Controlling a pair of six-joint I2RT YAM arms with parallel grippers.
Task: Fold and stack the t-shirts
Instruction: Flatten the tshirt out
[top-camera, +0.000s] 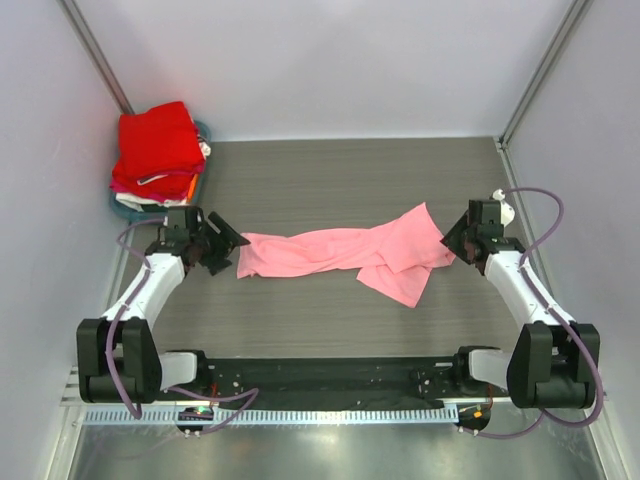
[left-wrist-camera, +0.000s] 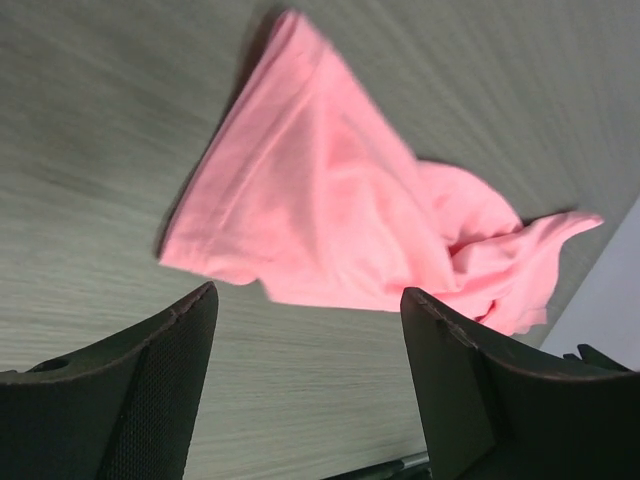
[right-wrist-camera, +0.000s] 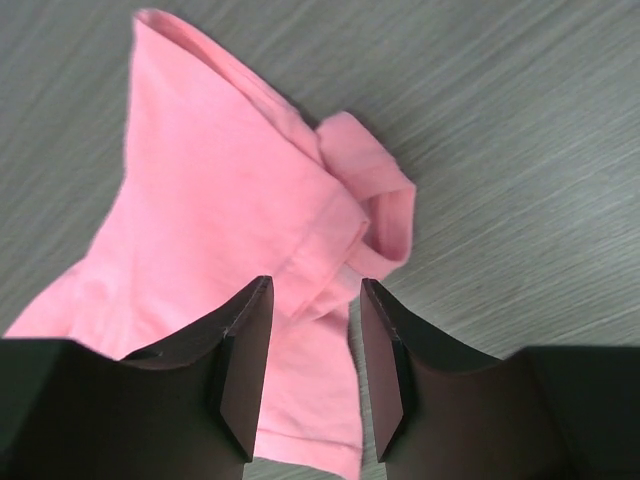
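Left claw (left-wrist-camera: 310, 295): fingers wide apart, holding nothing. The left end of the pink shirt (top-camera: 340, 252) lies just past its tips, not touching.
Right claw (right-wrist-camera: 315, 290): fingers partly apart, not pinching. Its tips sit over the shirt's right end, with a folded edge showing in the gap.
Pink shirt: lies long and bunched on the table (top-camera: 350, 180), between both claws.
How it handles: soft, light and floppy, I think. Best pinched at an edge on each end.
Stack (top-camera: 155, 150): red on top, far left corner, on the teal tray (top-camera: 204, 131).
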